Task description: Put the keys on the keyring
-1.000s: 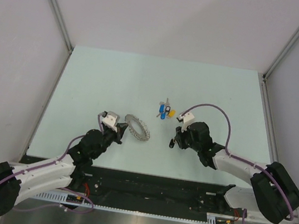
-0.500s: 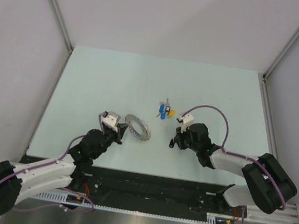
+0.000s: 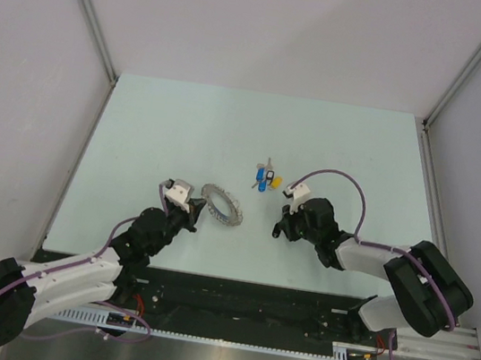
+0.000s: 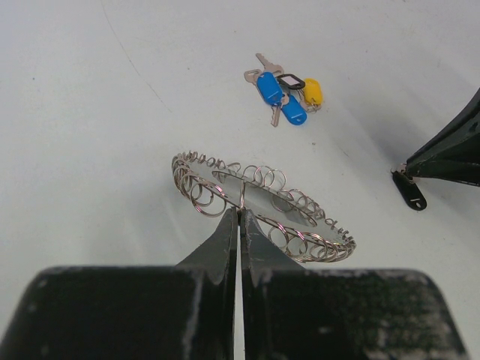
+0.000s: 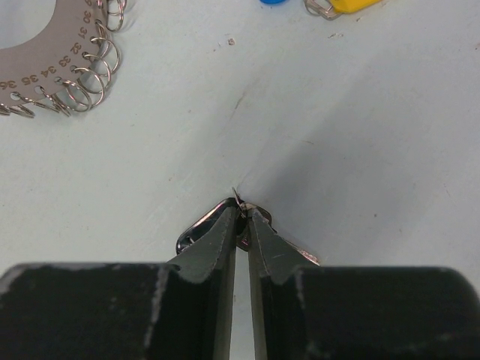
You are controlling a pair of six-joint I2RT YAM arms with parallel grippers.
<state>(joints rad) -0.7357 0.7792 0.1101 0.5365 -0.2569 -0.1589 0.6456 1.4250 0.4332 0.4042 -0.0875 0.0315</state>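
Silvery wire loops crowd the rim of the keyring (image 4: 262, 198), a flat grey donut-shaped plate with small numbers printed along its edge. It is held above the pale table (image 3: 157, 131) just ahead of the left gripper (image 4: 240, 219). That gripper's fingers are pressed together and pinch one thin loop at the near rim. The near edge is lifted off the table.

The keys (image 4: 281, 94) lie in a tight cluster farther back, apart from the ring. They are small metal blades with glossy plastic heads, two blue and one yellow, plus a black-rimmed oval.

The right gripper (image 5: 242, 217) is lowered to the table nearer the arms than the cluster. Its fingers are almost together and nip a small black oval piece (image 4: 409, 197), probably a key tag lying apart from the rest.

The plate looks stiff and light, so a hold on a single springy loop will probably let it swing or twist. Pinching the plate itself looks steadier. The keys look very light, and their smooth heads may slip. Each head is the broadest place to grip, which leaves the eyelet free for threading. The wire loops are fine and wound tight, so they could bend if forced.
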